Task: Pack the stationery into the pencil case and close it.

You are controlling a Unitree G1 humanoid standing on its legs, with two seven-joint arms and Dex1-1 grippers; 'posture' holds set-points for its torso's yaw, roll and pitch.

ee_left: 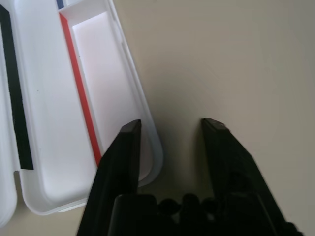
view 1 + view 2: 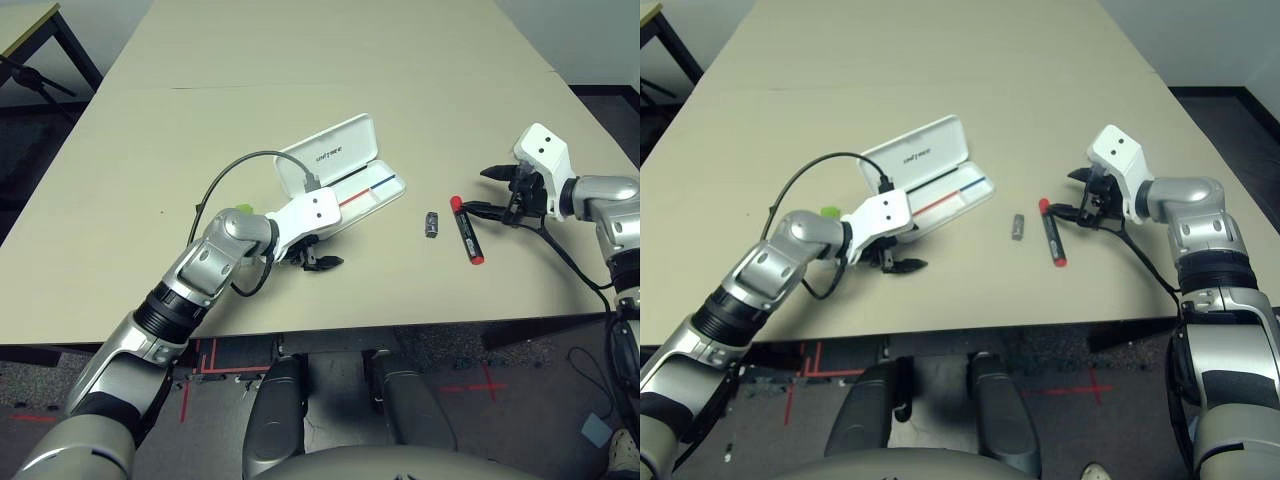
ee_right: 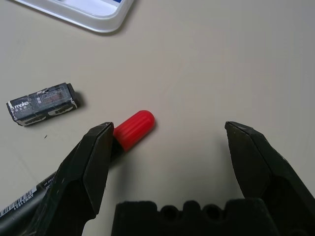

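The white pencil case (image 2: 362,192) lies open mid-table, its lid (image 2: 328,153) tilted back and a red and blue line inside the tray. My left gripper (image 2: 322,262) hovers at the case's near-left corner; in the left wrist view its fingers (image 1: 123,152) stand apart with the tray's edge between them, one above the tray. The marker (image 2: 465,230), dark-barrelled with red ends, lies right of the case. Its red cap (image 3: 134,129) sits beside one finger of my open right gripper (image 2: 478,190). A small dark piece (image 2: 432,224) lies between case and marker. A green end (image 2: 243,211) peeks from behind my left forearm.
The beige table (image 2: 300,70) stretches far back behind the case. A black cable (image 2: 225,175) loops from my left wrist over the table. The table's front edge (image 2: 400,325) runs just below the marker and the left gripper.
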